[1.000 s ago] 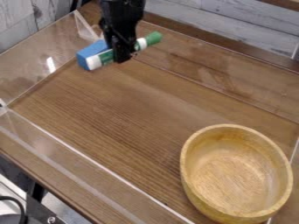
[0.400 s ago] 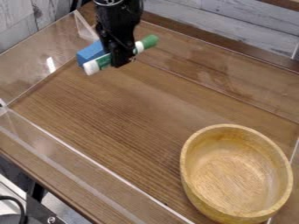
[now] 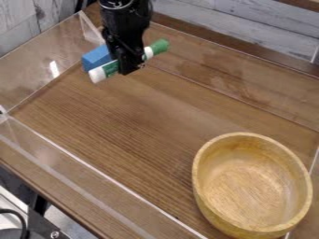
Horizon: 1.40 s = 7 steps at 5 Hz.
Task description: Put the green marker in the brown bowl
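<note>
The green marker lies slanted at the far left of the wooden table, its white tip pointing left. My gripper comes down from above and is shut across the marker's middle, hiding that part. I cannot tell whether the marker is off the table. The brown bowl stands empty at the near right corner, well apart from the gripper.
A blue block sits right against the gripper's left side, touching the marker's left end. Low clear plastic walls fence the table on all sides. A white-grey wall runs behind.
The gripper, with the marker in it, has shifted slightly left and toward the front. The bowl has not moved.
</note>
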Available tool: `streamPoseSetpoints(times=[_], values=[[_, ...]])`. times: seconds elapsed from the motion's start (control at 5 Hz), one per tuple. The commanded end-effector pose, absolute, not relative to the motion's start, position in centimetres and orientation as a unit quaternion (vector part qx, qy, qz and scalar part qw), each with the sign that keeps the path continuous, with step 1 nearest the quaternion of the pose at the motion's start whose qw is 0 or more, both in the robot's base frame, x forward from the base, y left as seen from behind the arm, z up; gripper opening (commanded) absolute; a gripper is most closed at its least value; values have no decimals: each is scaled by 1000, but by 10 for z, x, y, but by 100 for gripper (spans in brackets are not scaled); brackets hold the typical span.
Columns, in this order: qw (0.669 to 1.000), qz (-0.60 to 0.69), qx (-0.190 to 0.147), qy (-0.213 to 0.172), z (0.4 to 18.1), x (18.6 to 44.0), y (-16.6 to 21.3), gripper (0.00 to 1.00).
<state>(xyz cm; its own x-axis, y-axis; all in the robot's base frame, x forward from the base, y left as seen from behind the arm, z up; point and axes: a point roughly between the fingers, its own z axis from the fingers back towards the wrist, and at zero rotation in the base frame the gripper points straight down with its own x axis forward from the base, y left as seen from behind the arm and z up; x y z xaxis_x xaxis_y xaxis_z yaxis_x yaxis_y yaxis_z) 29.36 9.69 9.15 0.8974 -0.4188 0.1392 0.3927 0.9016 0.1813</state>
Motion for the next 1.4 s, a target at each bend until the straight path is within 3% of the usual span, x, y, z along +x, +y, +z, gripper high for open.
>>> streamPoseSetpoints(times=[0.0,1.2], values=[[968,-201,91,-121,114,298,100,0],[973,-175,80,-124,114,295,100,0]])
